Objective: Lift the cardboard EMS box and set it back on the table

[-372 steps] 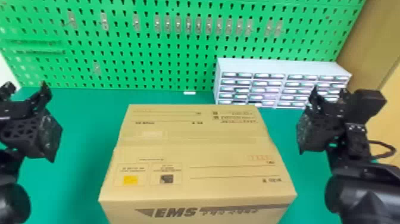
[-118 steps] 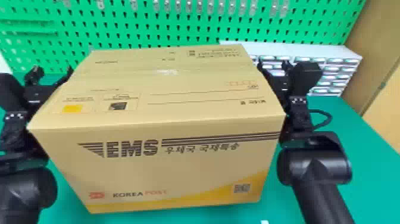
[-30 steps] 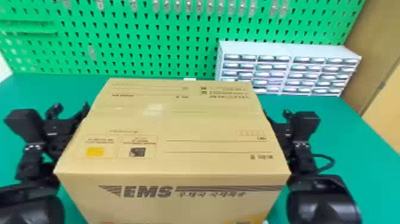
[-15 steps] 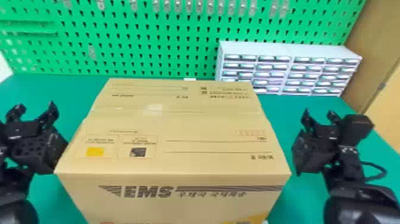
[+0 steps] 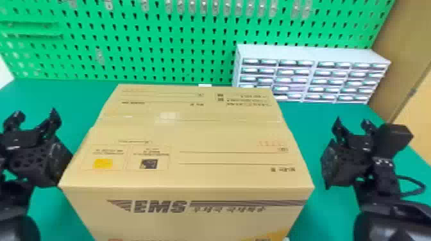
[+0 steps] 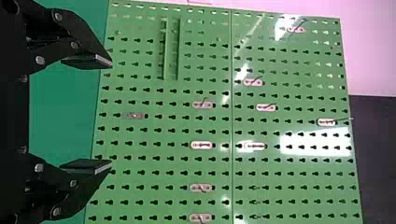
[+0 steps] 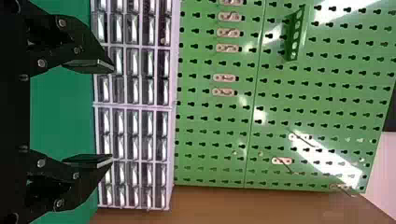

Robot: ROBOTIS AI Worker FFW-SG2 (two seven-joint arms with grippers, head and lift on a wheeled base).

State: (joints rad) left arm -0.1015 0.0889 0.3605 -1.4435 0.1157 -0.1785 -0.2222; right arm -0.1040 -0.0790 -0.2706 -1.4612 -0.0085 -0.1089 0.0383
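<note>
The cardboard EMS box (image 5: 192, 137) rests upright on the green table (image 5: 308, 128), its printed front facing the robot. My left gripper (image 5: 35, 120) is at the box's left side, open and holding nothing. On the opposite side, my right gripper (image 5: 352, 125) stands open, with green table showing between it and the cardboard. In the left wrist view, the left gripper (image 6: 109, 114) has its two fingers wide apart. The right wrist view likewise has the right gripper (image 7: 112, 114) with a wide gap between its fingers.
A white cabinet of small drawers (image 5: 308, 77) stands at the back right, behind the box. A green pegboard (image 5: 160, 45) with hanging hooks rises along the table's rear. A brown panel (image 5: 401, 54) borders the right side.
The box was up and tilted toward the robot earlier and is now down on the table. Both arms have since moved outward from its sides; over the last half second little has changed.
</note>
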